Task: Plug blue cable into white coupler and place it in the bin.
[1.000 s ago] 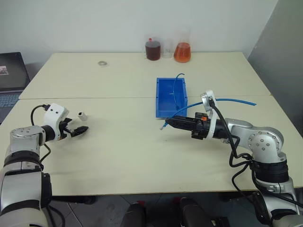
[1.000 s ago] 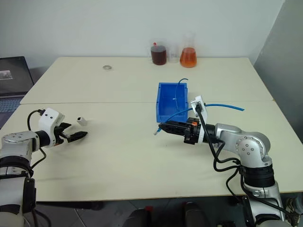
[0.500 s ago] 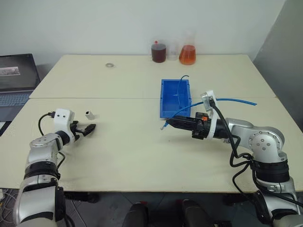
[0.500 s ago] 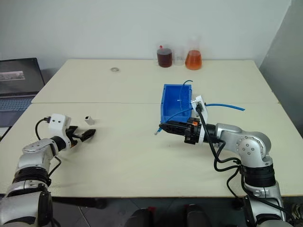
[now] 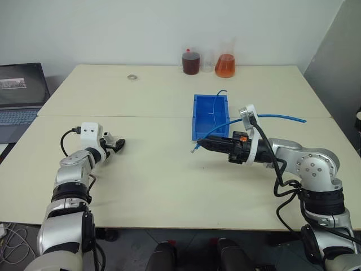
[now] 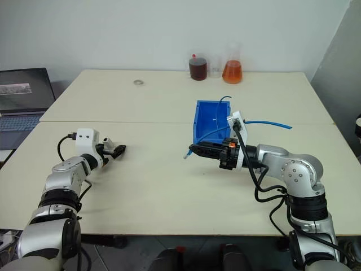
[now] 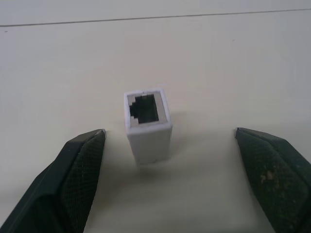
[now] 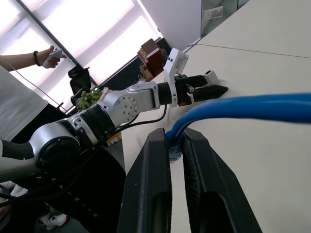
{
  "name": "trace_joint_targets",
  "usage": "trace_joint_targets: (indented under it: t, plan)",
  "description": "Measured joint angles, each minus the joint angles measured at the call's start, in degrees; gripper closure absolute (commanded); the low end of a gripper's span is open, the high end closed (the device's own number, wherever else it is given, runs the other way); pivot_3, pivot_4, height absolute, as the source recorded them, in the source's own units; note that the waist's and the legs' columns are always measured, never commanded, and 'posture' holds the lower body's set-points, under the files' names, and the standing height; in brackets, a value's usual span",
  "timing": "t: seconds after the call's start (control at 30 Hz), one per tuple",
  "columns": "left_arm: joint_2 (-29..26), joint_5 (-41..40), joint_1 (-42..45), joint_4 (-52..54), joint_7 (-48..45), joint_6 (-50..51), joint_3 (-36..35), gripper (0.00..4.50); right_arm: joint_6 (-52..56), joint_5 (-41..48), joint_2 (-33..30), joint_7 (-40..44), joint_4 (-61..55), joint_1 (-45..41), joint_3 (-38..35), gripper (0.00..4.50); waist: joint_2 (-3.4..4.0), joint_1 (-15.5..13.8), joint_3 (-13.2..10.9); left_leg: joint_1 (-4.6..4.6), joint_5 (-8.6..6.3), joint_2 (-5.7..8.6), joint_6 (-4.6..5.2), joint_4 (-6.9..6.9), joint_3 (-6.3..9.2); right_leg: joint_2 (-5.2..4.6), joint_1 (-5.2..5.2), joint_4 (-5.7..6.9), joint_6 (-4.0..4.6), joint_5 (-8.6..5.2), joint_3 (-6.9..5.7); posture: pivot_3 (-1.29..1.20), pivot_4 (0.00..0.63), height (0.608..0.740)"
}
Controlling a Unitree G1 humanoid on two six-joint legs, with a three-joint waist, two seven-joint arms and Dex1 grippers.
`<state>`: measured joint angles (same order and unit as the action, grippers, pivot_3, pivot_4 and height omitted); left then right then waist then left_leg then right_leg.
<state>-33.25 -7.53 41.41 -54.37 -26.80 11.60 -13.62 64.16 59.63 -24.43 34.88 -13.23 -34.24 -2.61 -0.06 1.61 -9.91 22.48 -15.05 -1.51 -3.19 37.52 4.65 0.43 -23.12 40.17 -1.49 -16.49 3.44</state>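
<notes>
The bin (image 5: 210, 116) on the table (image 5: 163, 169) is crossed by the blue cable (image 5: 282, 117) — pinched in the right pincer (image 5: 202, 143). The white coupler (image 7: 147, 125) is framed between the spread left pincer (image 7: 170, 174) fingers.

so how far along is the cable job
Done: the right gripper is shut on the cable near its plug end, held above the table. In hand: the left gripper is open with the coupler standing between its fingers, not yet gripped. Left: grasp the coupler, push the plug in, then put the joined pair in the bin.
</notes>
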Motion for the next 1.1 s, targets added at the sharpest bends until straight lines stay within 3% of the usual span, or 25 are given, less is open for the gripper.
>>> trace_joint_targets:
  t: [0.07,0.1,0.67,0.9,1.1]
  plan:
    - [-0.03,0.17,0.64,-1.06,0.41,-0.54,0.17,0.04,0.0,0.0,0.0,0.0,0.0,0.0,0.0,4.41,0.0,0.15,0.0,0.0,0.0,-0.02,0.0,0.0,0.0,0.02,-0.01,0.0,0.0,0.0,0.0,0.0,0.15,0.74]
    - [-0.09,0.37,1.12,-1.85,0.39,-0.86,0.33,0.4,0.0,0.0,0.0,0.0,0.0,0.0,0.0,4.41,0.0,0.18,0.0,0.0,0.0,-0.02,0.0,0.0,0.0,0.03,-0.01,0.0,0.0,0.0,0.0,0.0,0.15,0.74]
    - [-0.63,0.95,0.15,0.28,2.09,1.29,1.37,3.9,-0.05,0.0,0.17,-0.02,-0.02,0.09,0.0,4.41,0.0,1.68,0.0,-0.06,0.0,-0.12,0.0,-0.02,-0.03,0.13,-0.02,0.01,0.0,0.0,0.1,0.0,0.15,0.74]
    - [0.78,0.75,-6.6,13.49,6.51,7.06,0.46,3.89,-0.12,-0.03,0.22,-0.02,-0.06,0.23,0.0,4.41,0.0,2.32,0.0,-0.08,0.0,-0.15,0.0,-0.07,-0.1,0.16,-0.05,-0.02,0.0,0.0,0.23,0.0,0.15,0.74]
    - [5.33,-1.54,-21.68,44.68,10.79,23.2,-0.01,3.89,-0.14,-0.02,0.15,-0.05,-0.27,0.67,-0.11,4.41,-0.01,1.98,0.0,0.01,-0.01,-0.08,-0.02,-0.17,-0.19,-0.03,-0.07,-0.24,-0.01,0.0,0.33,0.0,0.15,0.74]
